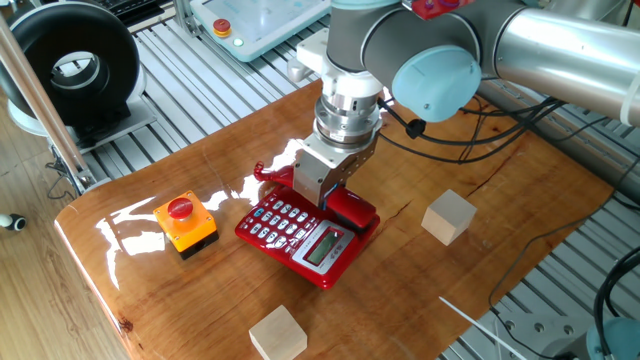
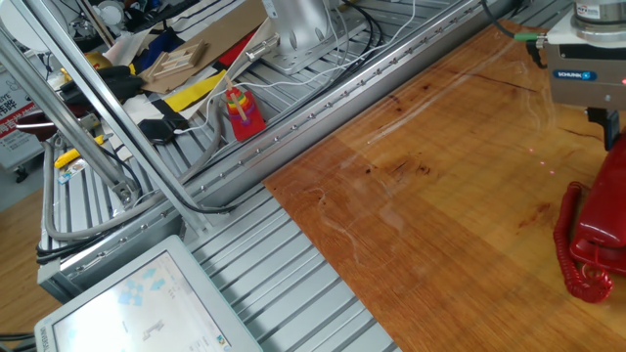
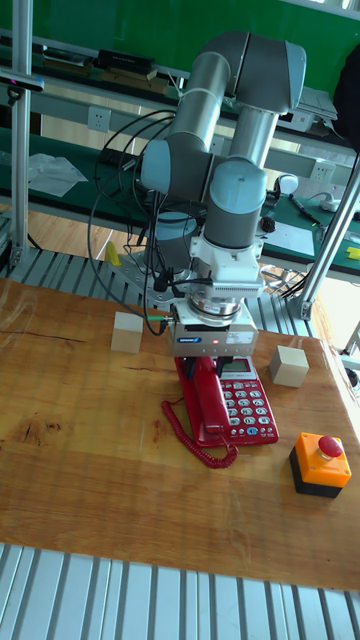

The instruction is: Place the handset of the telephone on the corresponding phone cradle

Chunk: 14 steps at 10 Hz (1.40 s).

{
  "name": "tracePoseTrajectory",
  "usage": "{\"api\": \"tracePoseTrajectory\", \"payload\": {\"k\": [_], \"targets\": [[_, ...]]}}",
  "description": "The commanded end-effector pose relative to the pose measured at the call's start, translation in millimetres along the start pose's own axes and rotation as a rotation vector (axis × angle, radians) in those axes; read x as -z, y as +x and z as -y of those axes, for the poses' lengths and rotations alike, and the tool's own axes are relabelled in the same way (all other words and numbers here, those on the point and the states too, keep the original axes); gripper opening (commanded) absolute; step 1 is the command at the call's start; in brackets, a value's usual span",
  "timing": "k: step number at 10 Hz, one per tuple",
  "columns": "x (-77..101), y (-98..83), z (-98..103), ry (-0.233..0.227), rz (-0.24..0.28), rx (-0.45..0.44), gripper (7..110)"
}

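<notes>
Chunky grey arm [image 3: 235,95] with pale blue joint caps, black cables – boxy silver gripper [image 3: 211,361], blue label, probably Schunk.
</notes>
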State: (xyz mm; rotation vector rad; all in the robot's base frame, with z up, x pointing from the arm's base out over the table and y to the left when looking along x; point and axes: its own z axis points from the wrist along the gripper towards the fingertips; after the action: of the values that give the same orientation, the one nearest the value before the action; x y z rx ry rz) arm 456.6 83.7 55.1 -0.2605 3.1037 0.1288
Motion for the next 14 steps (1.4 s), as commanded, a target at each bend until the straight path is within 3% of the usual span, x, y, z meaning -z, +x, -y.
{"api": "tracePoseTrajectory", "payload": {"k": [1,9,14], "targets": [[0.9,-3.2,-3.2,-0.016,0.010,0.003,44],[1.1,-5.1,-6.0,-0.027,0.019,0.012,44],[0.3,2.4,-1.2,-0.015,-0.009,0.012,44]]}}
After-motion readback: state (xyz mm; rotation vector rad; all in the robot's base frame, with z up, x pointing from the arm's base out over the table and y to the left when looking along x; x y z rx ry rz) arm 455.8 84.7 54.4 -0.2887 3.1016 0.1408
